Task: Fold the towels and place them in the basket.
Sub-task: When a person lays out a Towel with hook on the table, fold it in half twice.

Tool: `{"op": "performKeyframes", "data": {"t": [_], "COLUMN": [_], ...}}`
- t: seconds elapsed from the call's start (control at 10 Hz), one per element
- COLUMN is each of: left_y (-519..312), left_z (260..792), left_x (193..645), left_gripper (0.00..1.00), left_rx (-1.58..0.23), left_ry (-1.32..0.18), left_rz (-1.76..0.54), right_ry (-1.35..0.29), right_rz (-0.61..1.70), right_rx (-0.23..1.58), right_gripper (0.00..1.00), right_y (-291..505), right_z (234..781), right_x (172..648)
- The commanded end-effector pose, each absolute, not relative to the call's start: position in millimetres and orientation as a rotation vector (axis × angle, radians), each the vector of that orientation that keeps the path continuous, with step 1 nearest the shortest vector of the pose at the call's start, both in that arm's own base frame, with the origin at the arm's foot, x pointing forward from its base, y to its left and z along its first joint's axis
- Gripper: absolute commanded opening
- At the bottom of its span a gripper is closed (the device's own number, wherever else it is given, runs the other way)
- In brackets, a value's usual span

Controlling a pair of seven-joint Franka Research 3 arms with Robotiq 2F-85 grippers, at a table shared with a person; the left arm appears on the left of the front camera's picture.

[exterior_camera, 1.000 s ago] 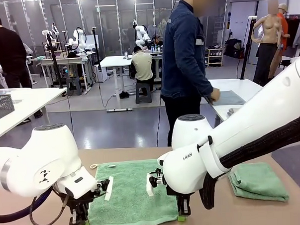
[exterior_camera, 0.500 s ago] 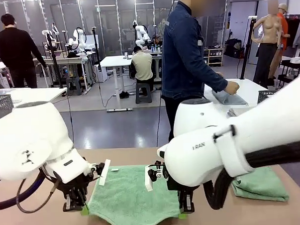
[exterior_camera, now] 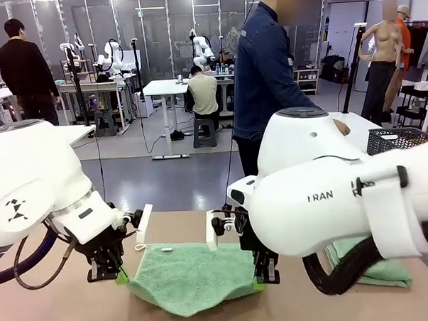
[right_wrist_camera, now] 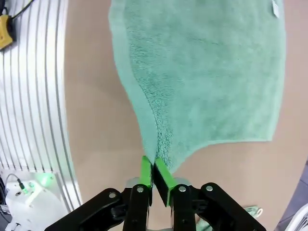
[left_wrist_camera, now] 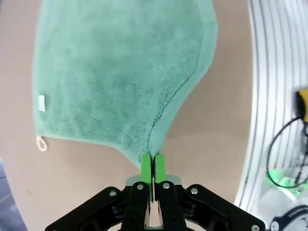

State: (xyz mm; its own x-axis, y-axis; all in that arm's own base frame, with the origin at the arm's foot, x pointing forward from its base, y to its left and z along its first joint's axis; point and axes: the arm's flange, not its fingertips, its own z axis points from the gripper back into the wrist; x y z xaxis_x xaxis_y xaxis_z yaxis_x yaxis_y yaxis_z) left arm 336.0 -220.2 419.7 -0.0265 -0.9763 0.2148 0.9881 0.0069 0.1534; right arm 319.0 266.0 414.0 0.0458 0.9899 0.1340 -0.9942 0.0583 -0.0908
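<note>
Because it is soft terry, the towel (exterior_camera: 194,275) sags between its two lifted near corners, while its far part lies on the tabletop (exterior_camera: 50,310) between the arms. It looks light and limp, not slippery, with nothing to break. It will drape wherever it is unsupported, so corners and hems are the places to hold, pinched deep enough that the pile does not creep out. The left tool (left_wrist_camera: 153,161) is clamped tight on one near corner, its pads nearly meeting over the cloth. The right tool (right_wrist_camera: 155,166) pinches the other near corner the same way. The far corner with the white loop (left_wrist_camera: 42,143) rests flat. By my reading, this is the first fold: the near edge should go over to the far edge, both corners level so the hems line up. A second towel (exterior_camera: 389,270), already folded, lies on the tabletop to the right, partly behind the right arm. A dark mesh basket (exterior_camera: 405,139) shows farther off beyond it
</note>
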Motion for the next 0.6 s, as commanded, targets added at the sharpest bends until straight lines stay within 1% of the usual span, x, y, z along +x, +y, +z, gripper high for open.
{"op": "performKeyframes", "data": {"t": [0.0,0.2,0.4,0.5], "left_y": [-229,-241,-249,-250], "left_z": [416,421,417,414], "left_x": [365,400,443,459], "left_gripper": [0.01,0.01,0.01,0.01], "left_rx": [-0.013,-0.011,0.003,0.004], "left_ry": [-0.313,-0.299,-0.246,-0.238], "left_rz": [-1.577,-1.600,-1.557,-1.542], "right_ry": [-0.162,-0.142,-0.110,-0.097], "right_rz": [1.478,1.455,1.433,1.445], "right_rx": [-0.029,-0.023,-0.037,-0.009], "right_gripper": [0.00,0.00,0.00,0.00], "right_y": [278,276,278,278], "right_z": [404,407,407,407], "right_x": [357,391,426,439]}}
